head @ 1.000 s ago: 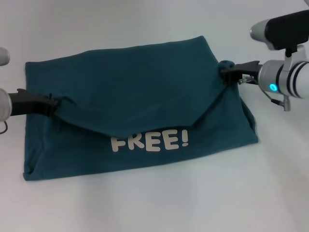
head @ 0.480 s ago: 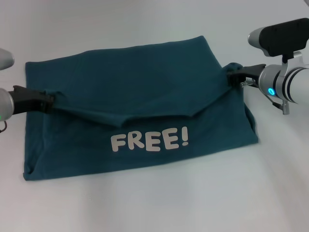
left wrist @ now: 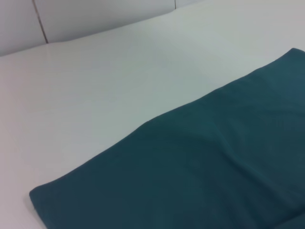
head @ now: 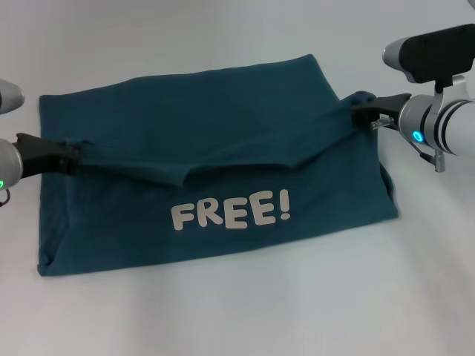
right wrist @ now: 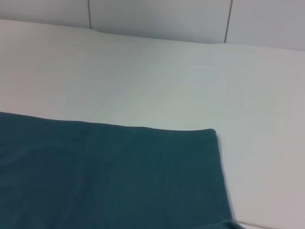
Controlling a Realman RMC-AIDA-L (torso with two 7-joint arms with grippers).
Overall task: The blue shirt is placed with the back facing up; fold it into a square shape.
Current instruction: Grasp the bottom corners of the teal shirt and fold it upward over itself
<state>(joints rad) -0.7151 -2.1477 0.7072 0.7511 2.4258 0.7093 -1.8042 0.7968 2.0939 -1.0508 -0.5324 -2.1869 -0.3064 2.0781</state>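
Observation:
The blue shirt (head: 215,141) lies on the white table, a wide teal rectangle with white "FREE!" lettering (head: 230,213) showing on the near part. A flap of its upper layer is held up and sags across the middle. My left gripper (head: 73,155) is shut on the flap's left end. My right gripper (head: 361,111) is shut on the flap's right end, where the cloth bunches. The shirt's plain cloth also shows in the left wrist view (left wrist: 200,171) and in the right wrist view (right wrist: 105,176); neither shows fingers.
The white table (head: 237,311) runs all round the shirt. A wall with seams stands behind it in the right wrist view (right wrist: 157,19).
Both grippers have drawn the flap toward the far side and slightly outward. Its sagging edge has risen off the lettering, so "FREE!" now shows in full.

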